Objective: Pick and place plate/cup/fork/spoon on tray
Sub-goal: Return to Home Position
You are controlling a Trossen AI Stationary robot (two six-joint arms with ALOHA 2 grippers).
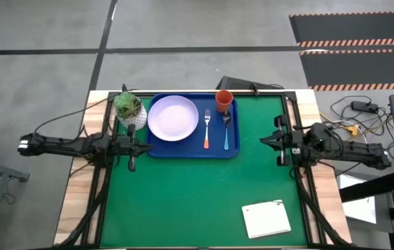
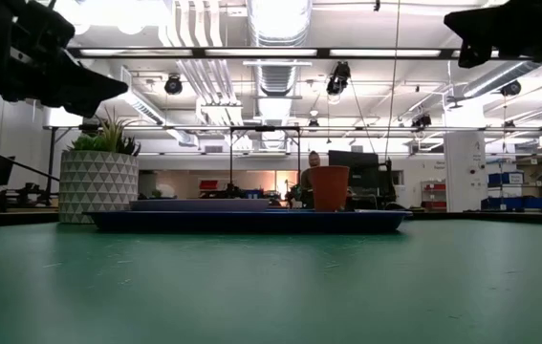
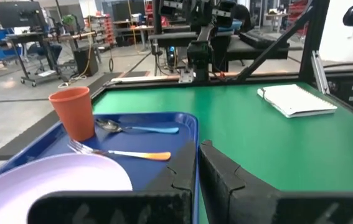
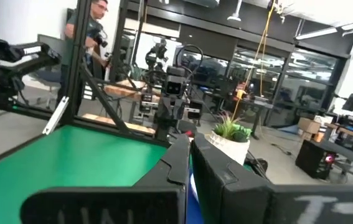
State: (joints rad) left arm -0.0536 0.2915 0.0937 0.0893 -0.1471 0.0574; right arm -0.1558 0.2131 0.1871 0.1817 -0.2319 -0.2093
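The blue tray (image 1: 233,148) lies at the table's far middle. On it rest the lavender plate (image 1: 173,118) at the left, the orange-handled fork (image 1: 206,130), the blue-handled spoon (image 1: 226,128) and the upright orange-red cup (image 1: 224,100) at the far right corner. In the left wrist view the plate (image 3: 58,177), fork (image 3: 126,154), spoon (image 3: 132,129) and cup (image 3: 73,112) show on the tray (image 3: 185,127). My left gripper (image 1: 146,147) hovers shut at the tray's near left corner. My right gripper (image 1: 263,142) hovers shut to the right of the tray. Both are empty.
A white pot with a green plant (image 1: 130,109) stands just left of the tray, near my left arm. A white spiral notepad (image 1: 266,219) lies at the near right. The green mat between the tray and the near edge is bare. A person (image 4: 92,25) stands beyond the table.
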